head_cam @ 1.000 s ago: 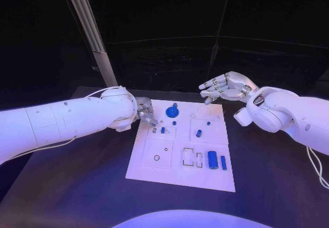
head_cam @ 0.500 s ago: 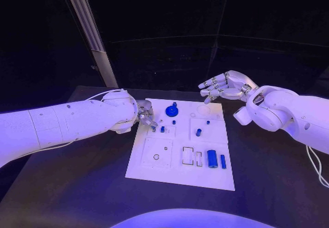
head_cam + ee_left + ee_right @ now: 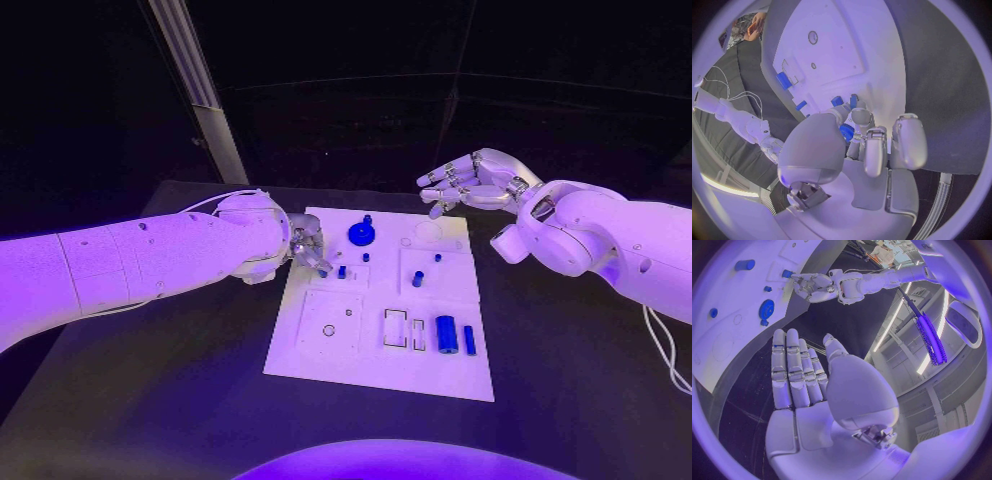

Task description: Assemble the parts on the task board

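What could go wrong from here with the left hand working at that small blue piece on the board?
The left hand has its fingers bunched over a small blue part on the task board; other small parts stand close by, so a sideways slip could knock them. The fingers also hide the part from the head view, so a misalignment may go unseen. The blue gear sits just beyond the hand and could get bumped on lifting.
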